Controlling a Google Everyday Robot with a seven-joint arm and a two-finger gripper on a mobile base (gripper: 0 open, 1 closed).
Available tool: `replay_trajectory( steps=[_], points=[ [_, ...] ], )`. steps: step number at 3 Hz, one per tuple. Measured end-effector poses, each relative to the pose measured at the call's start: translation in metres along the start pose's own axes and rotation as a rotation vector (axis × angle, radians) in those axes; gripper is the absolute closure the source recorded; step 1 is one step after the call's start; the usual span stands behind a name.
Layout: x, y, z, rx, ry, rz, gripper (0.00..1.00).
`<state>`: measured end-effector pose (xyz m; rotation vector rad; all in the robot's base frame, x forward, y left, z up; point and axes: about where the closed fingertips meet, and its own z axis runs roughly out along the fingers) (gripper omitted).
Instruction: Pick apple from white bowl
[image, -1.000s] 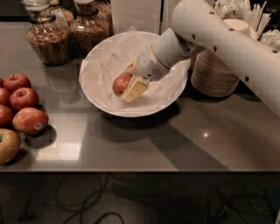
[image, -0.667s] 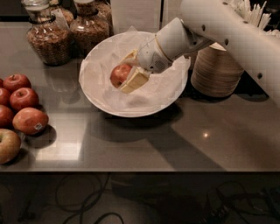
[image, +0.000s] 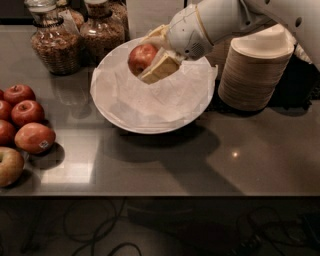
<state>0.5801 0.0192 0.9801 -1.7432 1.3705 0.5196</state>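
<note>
A small reddish-orange apple (image: 141, 57) is held in my gripper (image: 150, 56), which is shut on it between two cream-coloured fingers (image: 161, 69). The apple hangs in the air above the far left part of the white bowl (image: 125, 120). The bowl is wide and shallow, lined with crinkled white paper, and nothing else shows inside it. My white arm (image: 225, 22) reaches in from the upper right.
Several red apples (image: 34, 137) and a pale yellowish one (image: 9, 166) lie at the left table edge. Two glass jars (image: 50, 42) stand behind the bowl. A stack of beige disposable bowls (image: 255, 70) stands to the right.
The gripper has lifted the apple up out of the bowl and drawn it up and back; the arm has risen with it.
</note>
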Motion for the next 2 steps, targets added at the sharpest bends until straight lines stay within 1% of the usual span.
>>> replay_trajectory(
  steps=[1,2],
  points=[
    [-0.0211,-0.0018,-0.0445,0.042,-0.046,-0.019,1.0],
    [-0.0211,-0.0018,-0.0445,0.042,-0.046,-0.019,1.0]
  ],
)
